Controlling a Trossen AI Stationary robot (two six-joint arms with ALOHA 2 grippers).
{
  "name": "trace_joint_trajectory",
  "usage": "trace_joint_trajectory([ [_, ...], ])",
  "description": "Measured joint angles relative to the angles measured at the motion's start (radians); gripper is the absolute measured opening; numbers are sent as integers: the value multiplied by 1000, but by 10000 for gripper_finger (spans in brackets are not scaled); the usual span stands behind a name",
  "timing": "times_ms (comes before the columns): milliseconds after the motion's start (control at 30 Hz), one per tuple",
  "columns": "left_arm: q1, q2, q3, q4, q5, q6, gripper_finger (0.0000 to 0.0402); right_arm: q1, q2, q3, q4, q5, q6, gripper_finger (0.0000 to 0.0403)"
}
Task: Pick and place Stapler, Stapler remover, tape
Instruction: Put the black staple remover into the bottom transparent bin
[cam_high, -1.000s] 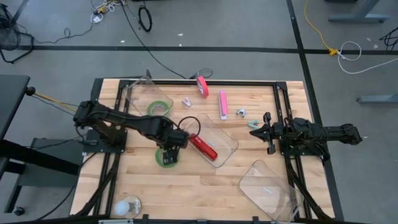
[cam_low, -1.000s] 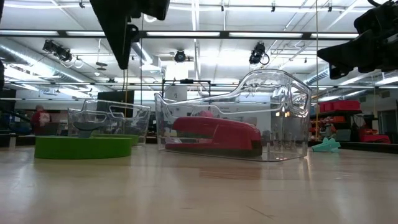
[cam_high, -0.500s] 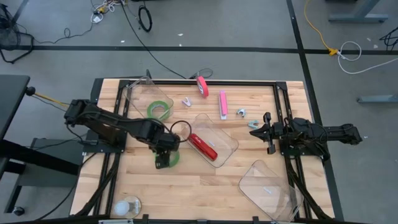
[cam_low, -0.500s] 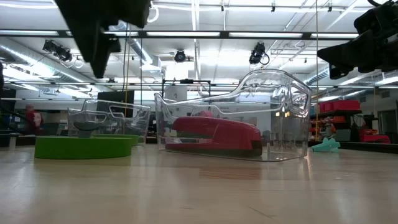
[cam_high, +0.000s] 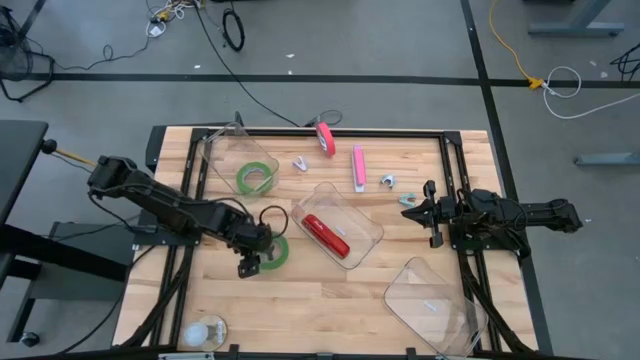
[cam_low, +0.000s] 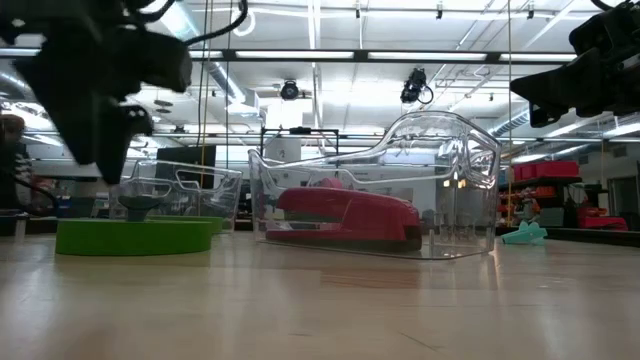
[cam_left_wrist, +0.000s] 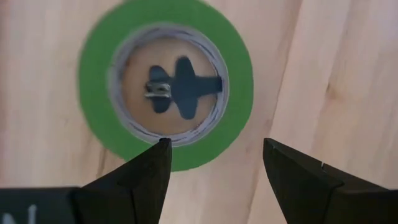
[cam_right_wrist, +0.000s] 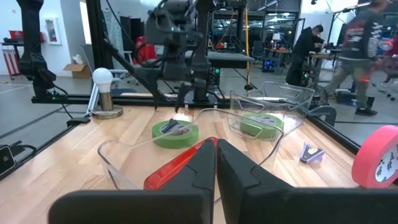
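Left gripper (cam_left_wrist: 214, 162) spread above flat green tape roll (cam_left_wrist: 165, 93), dark remover (cam_left_wrist: 180, 94) inside

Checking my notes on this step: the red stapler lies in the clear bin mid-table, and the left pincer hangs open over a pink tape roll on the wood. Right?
Not quite: the tape roll under the open left pincer is green, not pink, as the left wrist view shows. The rest holds: the red stapler lies in the clear bin mid-table.
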Motion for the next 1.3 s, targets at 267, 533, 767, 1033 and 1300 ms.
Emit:
trace_joint_trajectory([
  [267, -49, 2, -76, 106, -33, 77, 254, 0, 0, 0, 0, 0, 0, 18],
  [533, -50, 2, -76, 142, -89, 77, 254, 0, 0, 0, 0, 0, 0, 18],
  [767, -40, 2, -76, 151, -91, 17, 254, 0, 0, 0, 0, 0, 0, 18],
  [1033, -36, 2, -76, 137, -113, -333, 254, 0, 0, 0, 0, 0, 0, 18],
  [1300, -30, 2, -76, 136, -113, -528, 254, 0, 0, 0, 0, 0, 0, 18],
])
